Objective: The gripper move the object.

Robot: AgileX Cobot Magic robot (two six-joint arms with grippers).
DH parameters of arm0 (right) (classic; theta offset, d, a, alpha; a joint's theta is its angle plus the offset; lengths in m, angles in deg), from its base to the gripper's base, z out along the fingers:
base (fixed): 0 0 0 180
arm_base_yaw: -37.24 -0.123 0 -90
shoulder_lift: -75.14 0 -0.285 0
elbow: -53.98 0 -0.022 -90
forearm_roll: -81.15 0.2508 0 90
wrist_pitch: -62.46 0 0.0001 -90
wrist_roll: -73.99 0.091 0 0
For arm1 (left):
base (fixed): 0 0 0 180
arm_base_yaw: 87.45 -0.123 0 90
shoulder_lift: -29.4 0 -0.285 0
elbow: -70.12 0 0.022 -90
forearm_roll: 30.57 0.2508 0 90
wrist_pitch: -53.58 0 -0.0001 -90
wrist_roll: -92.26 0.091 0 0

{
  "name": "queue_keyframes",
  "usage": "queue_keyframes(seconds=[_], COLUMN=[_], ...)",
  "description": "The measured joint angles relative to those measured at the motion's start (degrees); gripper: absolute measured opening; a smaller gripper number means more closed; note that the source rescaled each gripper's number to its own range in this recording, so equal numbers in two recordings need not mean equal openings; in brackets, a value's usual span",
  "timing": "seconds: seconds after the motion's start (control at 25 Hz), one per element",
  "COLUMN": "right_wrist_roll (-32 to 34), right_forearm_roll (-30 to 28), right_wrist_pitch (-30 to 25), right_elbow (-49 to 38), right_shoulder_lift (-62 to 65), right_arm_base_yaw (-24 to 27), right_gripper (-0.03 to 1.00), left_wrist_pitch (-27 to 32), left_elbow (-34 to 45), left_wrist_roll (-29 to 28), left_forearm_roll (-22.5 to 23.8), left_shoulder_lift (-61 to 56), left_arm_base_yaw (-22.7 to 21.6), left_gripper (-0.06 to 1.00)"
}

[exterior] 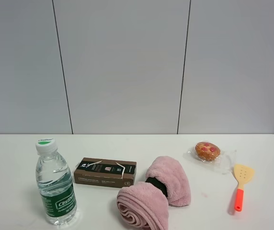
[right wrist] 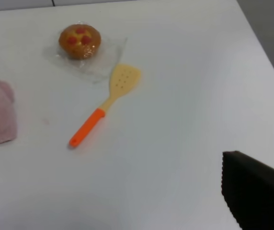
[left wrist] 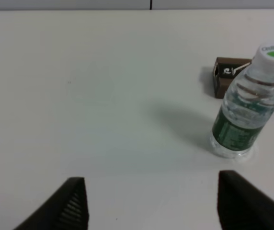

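The clear water bottle point(exterior: 55, 184) with a green "Cestbon" label and a white, green-topped cap stands upright at the front left of the white table. It also shows in the left wrist view point(left wrist: 245, 108), ahead of my left gripper point(left wrist: 151, 201) and off to one side. The left gripper is open and empty, with both black fingertips point(left wrist: 70, 203) apart over bare table. My right gripper point(right wrist: 118, 201) is open and empty, with only one black finger point(right wrist: 256, 191) plainly in view. Neither gripper shows in the exterior high view.
A flat dark brown box point(exterior: 105, 172) lies just right of the bottle. A rolled pink towel point(exterior: 154, 194) lies at front centre. A wrapped muffin point(exterior: 208, 151) and a yellow spatula with an orange handle point(exterior: 240, 186) lie at the right. The table's right edge point(right wrist: 264, 52) is near.
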Motion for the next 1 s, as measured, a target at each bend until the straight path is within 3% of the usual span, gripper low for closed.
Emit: queue_keyframes(seconds=[1.0], right_wrist_roll=[-0.5], right_forearm_roll=[1.9], right_wrist_pitch=[-1.0], right_elbow=[-0.4], right_shoulder_lift=[0.0], right_arm_base_yaw=[0.0], right_gripper=[0.91], left_wrist_pitch=[0.0], left_elbow=[0.0], left_wrist_roll=[0.0], left_forearm_roll=[0.0], left_shoulder_lift=[0.0], left_arm_base_yaw=[0.0], left_gripper=[1.0])
